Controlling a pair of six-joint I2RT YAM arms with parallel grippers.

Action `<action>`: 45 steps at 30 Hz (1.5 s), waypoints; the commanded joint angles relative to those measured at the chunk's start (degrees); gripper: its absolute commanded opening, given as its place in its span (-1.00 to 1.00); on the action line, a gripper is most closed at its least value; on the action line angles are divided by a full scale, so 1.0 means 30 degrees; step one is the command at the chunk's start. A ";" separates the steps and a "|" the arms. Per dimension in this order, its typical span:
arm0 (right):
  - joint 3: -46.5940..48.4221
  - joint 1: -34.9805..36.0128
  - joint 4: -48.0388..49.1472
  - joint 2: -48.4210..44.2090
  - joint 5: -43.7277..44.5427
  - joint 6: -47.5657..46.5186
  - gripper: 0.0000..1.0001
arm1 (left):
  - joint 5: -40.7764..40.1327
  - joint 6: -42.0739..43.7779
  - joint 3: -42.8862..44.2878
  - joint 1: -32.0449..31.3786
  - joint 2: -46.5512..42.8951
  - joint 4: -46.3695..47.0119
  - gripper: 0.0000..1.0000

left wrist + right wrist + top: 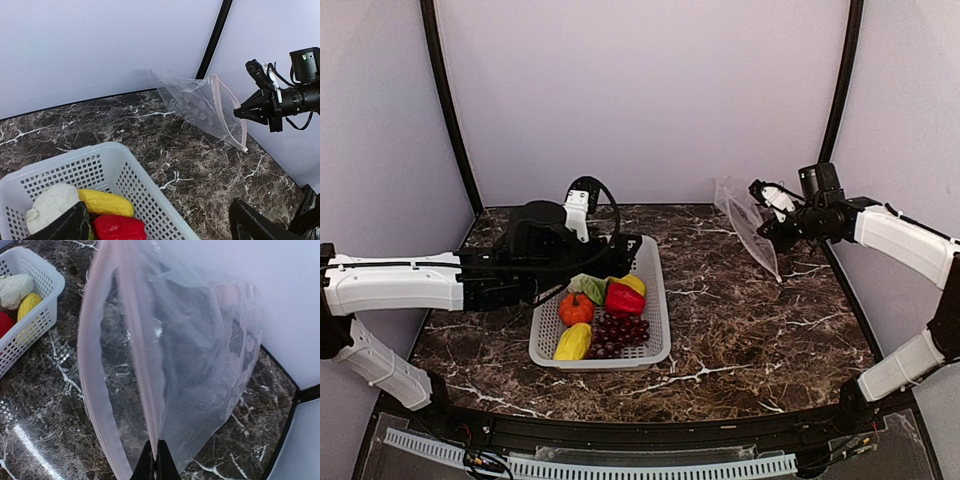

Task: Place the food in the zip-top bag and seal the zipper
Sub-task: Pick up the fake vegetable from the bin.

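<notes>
Over on the left, the left gripper [157, 210] hangs above the far end of the perforated basket [656, 300], fingers spread wide with nothing between them. All the food sits in that basket: cauliflower [588, 287], orange pumpkin [576, 308], red pepper [623, 298], yellow pieces [573, 342], grape bunch [618, 332]. Across bare marble table [740, 330] to the right, the zip-top bag [745, 220] hangs in the air near the back right corner, well apart from the basket, empty by the look of it. The right gripper [156, 460] is clamped tight on one lip at the zipper [135, 340]. The bag's long axis runs from its closed end, up by the back wall, across to the mouth, and the mouth faces the right arm, away from the food, lips clearly parted. That's the worry: a piece brought across may hit film instead of the opening. A one-lip pinch could also slip or let the bag swing.
</notes>
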 commanded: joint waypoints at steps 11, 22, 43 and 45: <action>-0.1075 -0.0011 0.0449 0.0072 -0.4823 0.0382 -1.00 | -0.2913 0.1631 -0.1467 0.0211 -0.0481 -0.5702 0.98; -0.1950 -0.0018 0.0784 -0.0359 -0.5592 -0.0203 -1.00 | -0.3062 0.0266 0.2735 0.1238 0.3428 -1.0491 0.98; -0.2366 -0.0011 0.0889 -0.0502 -0.5785 -0.0185 -1.00 | 0.0288 -0.1982 0.6940 0.1960 0.7493 -1.4499 0.86; -0.2381 -0.0011 0.0881 -0.0540 -0.5812 -0.0218 -1.00 | -0.0099 -0.1818 0.7268 0.2311 0.7367 -1.5042 0.85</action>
